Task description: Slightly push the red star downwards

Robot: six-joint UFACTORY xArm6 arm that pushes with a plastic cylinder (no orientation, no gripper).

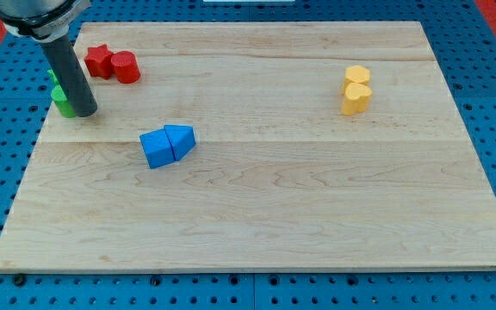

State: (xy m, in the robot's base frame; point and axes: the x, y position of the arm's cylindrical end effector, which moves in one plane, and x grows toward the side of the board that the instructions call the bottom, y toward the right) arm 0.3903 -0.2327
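My tip (pixel 86 112) rests on the wooden surface (pixel 300 207) at its far left, touching a green block (pixel 62 102) it partly hides. It is a bare rod, so this tool holds nothing. The red star (pixel 100 60) lies just beyond and right of it, against a red cylinder (pixel 126 66). Two blue blocks (pixel 167 145) touch nearer the middle; two yellow blocks (pixel 356 89) sit far right.

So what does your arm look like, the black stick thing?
My arm ends in a straight, round rod, dark grey to black and a little shiny. It hangs from a wider dark round part at the view's top left. My tip is plain and blunt, with no claws. I can't see cables, stickers or markings on it.
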